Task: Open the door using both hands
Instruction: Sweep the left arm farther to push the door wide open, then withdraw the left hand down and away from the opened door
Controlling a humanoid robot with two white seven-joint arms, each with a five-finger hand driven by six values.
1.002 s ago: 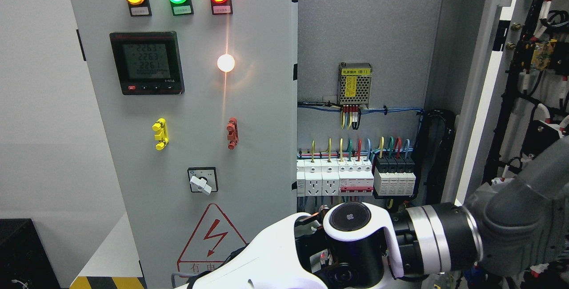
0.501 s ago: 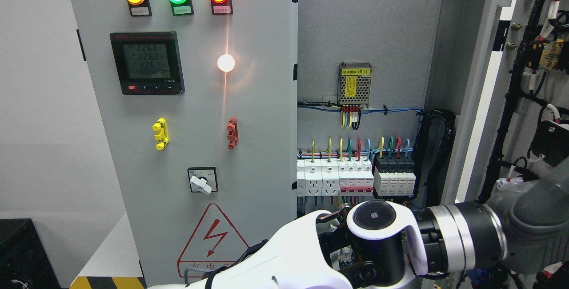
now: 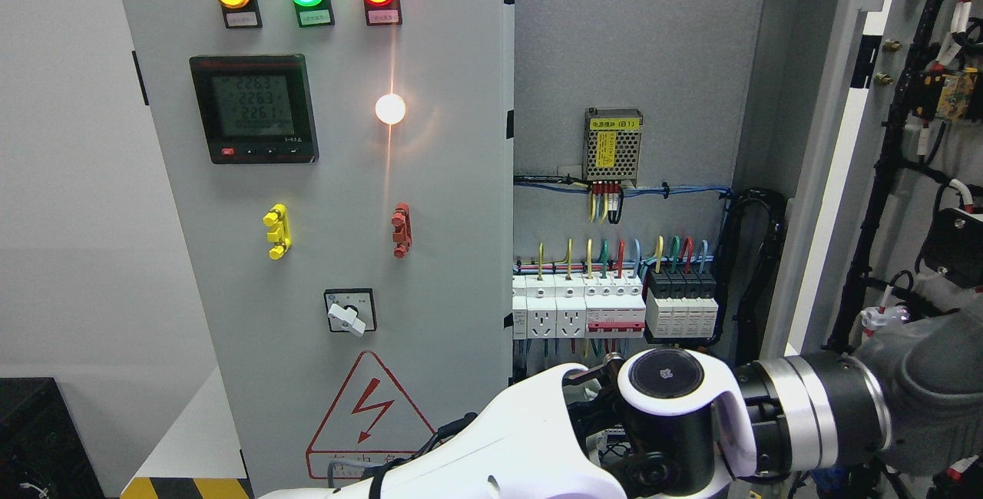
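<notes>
The grey cabinet has two doors. The left door [image 3: 345, 176] is shut and carries lamps, a meter and switches. The right door [image 3: 845, 138] stands swung open at the right, showing black cables on its inner face [image 3: 914, 146]. My left arm [image 3: 522, 445] comes in white from the bottom edge, bends at a round joint [image 3: 664, 376] and reaches right. Its grey end section [image 3: 929, 391] lies low against the open door. The hand itself is only partly visible. The right arm is out of view.
Inside the cabinet are breakers and sockets [image 3: 607, 311], coloured wires and a mesh power supply [image 3: 613, 146]. A black box [image 3: 31, 437] sits at the lower left. A white ledge with hazard striping [image 3: 184, 476] runs beside the cabinet's base.
My left arm has shifted to the right, its round joint now further right and slightly lower. The right door has swung a little further open.
</notes>
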